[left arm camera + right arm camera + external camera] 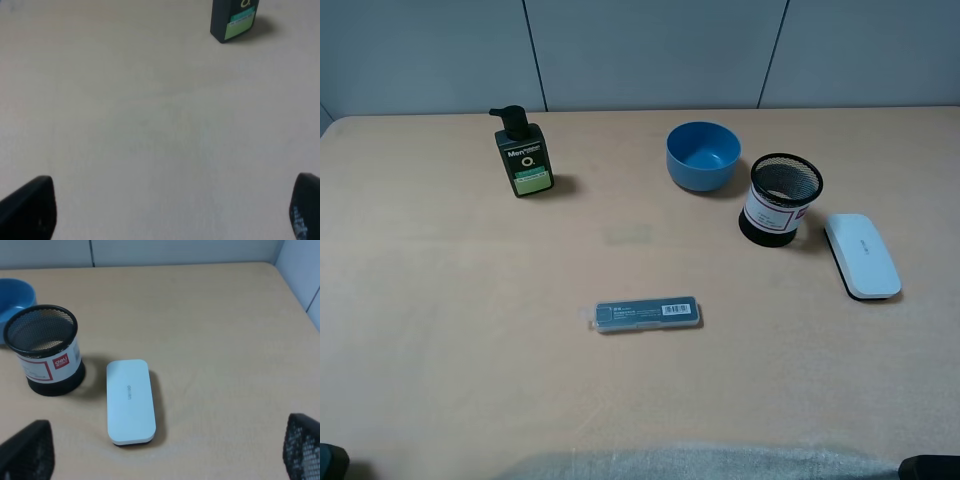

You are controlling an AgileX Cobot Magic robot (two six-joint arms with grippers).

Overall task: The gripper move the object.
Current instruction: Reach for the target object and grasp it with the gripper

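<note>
The flat white rounded-rectangle case (861,255) lies on the table at the right, just right of the mesh cup; in the right wrist view (130,401) it lies ahead of and between my fingers. My right gripper (160,452) is open and empty, its two black fingertips at the picture's lower corners, well short of the case. My left gripper (172,207) is open and empty over bare tabletop. In the exterior high view only dark bits of the arms show at the lower corners.
A black mesh pen cup (783,198) stands next to the case. A blue bowl (703,155) sits behind it. A dark green pump bottle (523,155) stands at the back left. A slim dark grey barcode-labelled case (647,314) lies mid-table. A grey cloth (700,464) lies at the front edge.
</note>
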